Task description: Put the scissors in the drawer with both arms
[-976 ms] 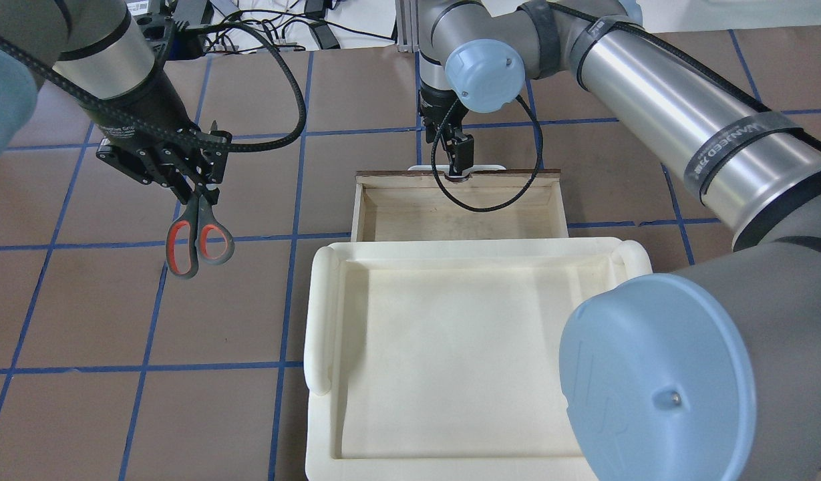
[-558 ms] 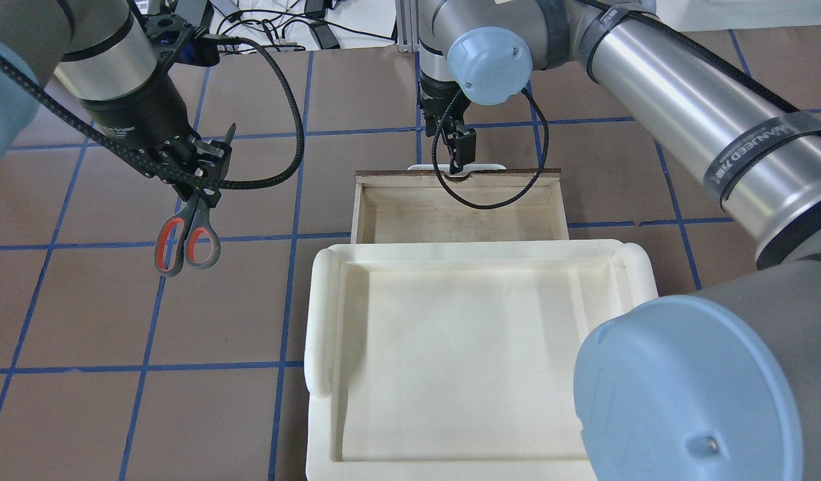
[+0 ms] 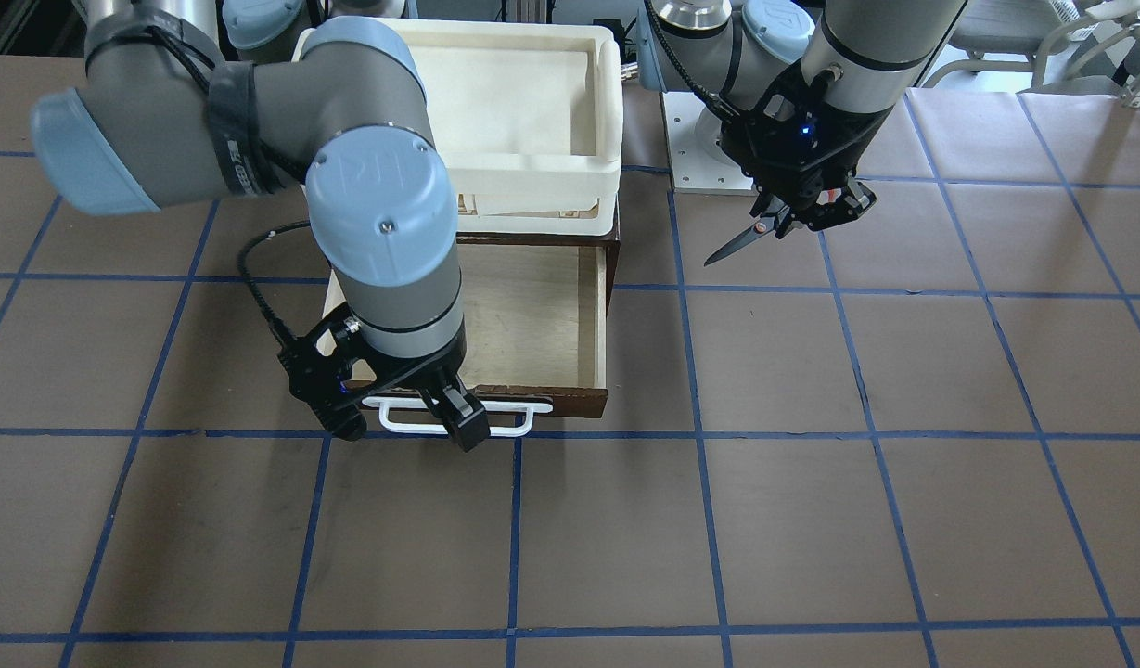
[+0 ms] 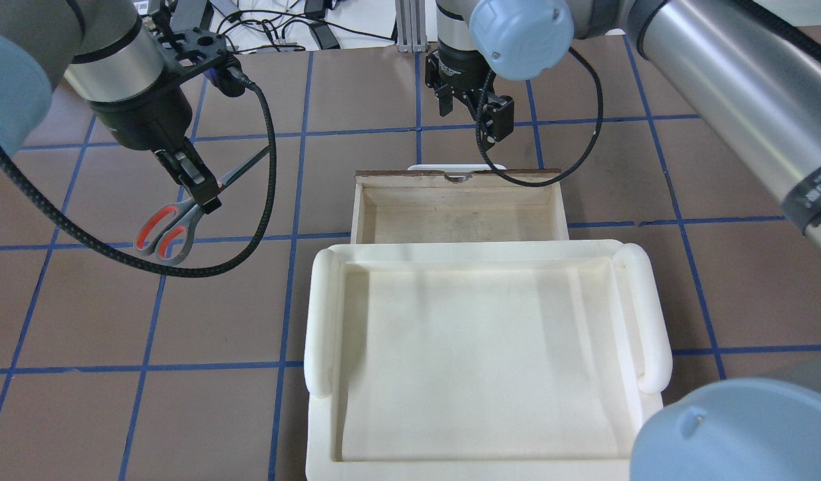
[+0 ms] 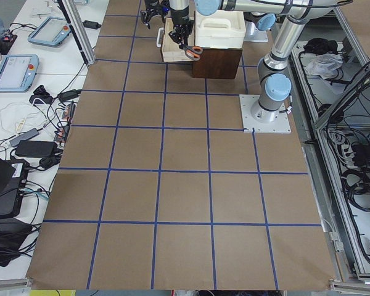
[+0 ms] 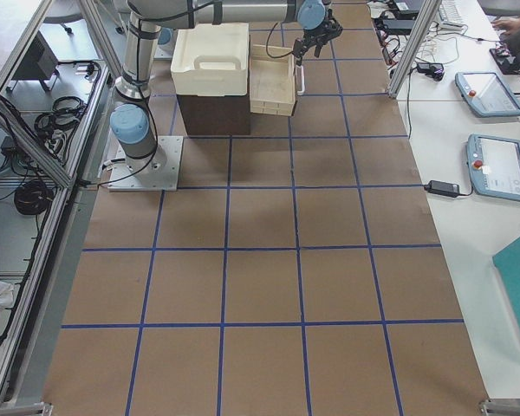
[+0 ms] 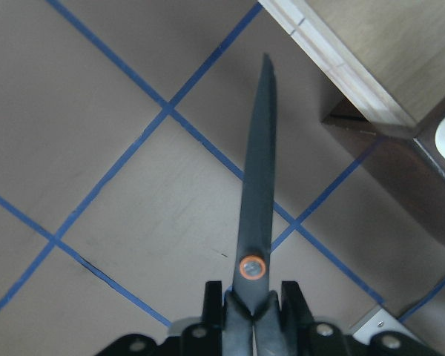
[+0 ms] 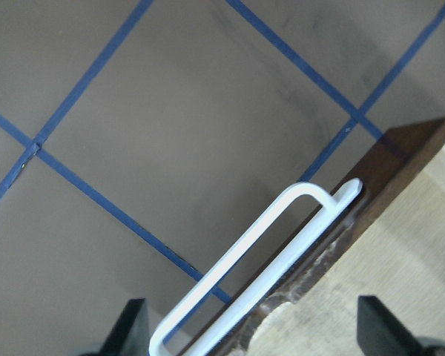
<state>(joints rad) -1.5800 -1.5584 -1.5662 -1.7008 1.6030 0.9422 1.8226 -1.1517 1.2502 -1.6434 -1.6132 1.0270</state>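
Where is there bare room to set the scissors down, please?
The drawer floor is bare between its walls, from dark front to the white tray, itself bare. Brown table lies bare between drawer and the left claw holding the scissors. Crowded: the drawer front, where the open right claw hangs by the handle.

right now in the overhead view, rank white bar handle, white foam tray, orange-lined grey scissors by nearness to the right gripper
1. white bar handle, just below the right gripper
2. white foam tray, lower centre
3. orange-lined grey scissors, far left, in left gripper
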